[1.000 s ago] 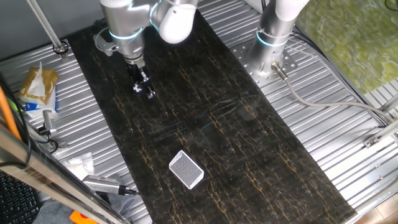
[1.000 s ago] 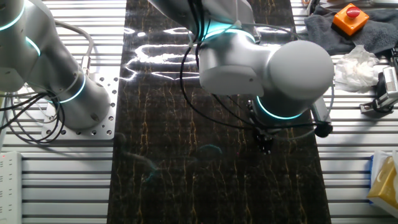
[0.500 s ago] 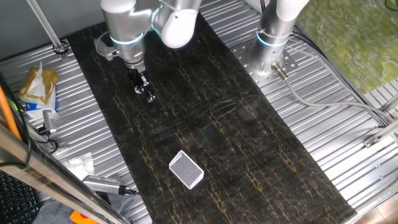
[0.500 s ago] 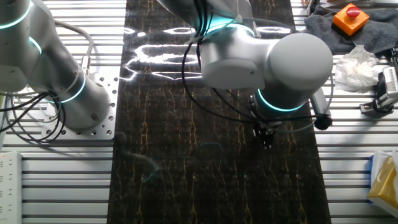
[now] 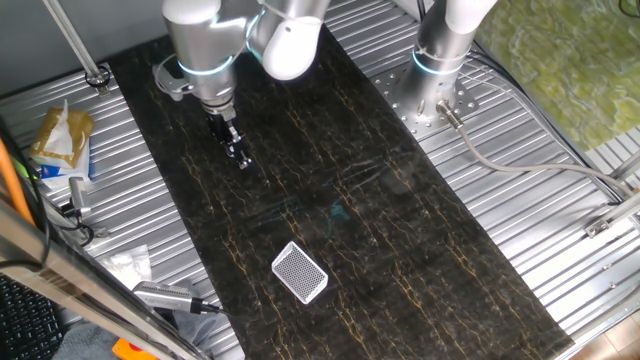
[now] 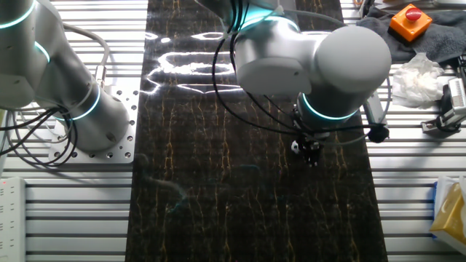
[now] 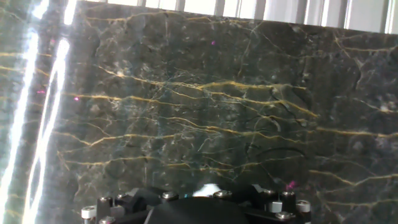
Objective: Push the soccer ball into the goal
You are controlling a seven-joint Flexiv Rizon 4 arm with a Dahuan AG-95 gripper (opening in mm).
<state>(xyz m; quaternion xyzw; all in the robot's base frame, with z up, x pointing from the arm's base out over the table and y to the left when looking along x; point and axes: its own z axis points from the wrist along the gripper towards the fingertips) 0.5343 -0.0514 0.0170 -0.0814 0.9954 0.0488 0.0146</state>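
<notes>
The small white-framed rectangular goal with grey fine-mesh netting (image 5: 299, 272) is seen lying flat on the dark gold-veined marble bench (image 5: 400, 250), near the bench's front edge; its long axis runs diagonally across the slab. The tiny soccer ball cannot be made out in any view. The black two-finger tool (image 5: 239, 157) (image 6: 309, 151) is held tip-down well apart from the goal; whether its fingers are spread or pressed together cannot be told.

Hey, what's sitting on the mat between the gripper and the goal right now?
Nothing. In one fixed view, only bare dark marbled mat runs from the gripper down to the goal.
</notes>
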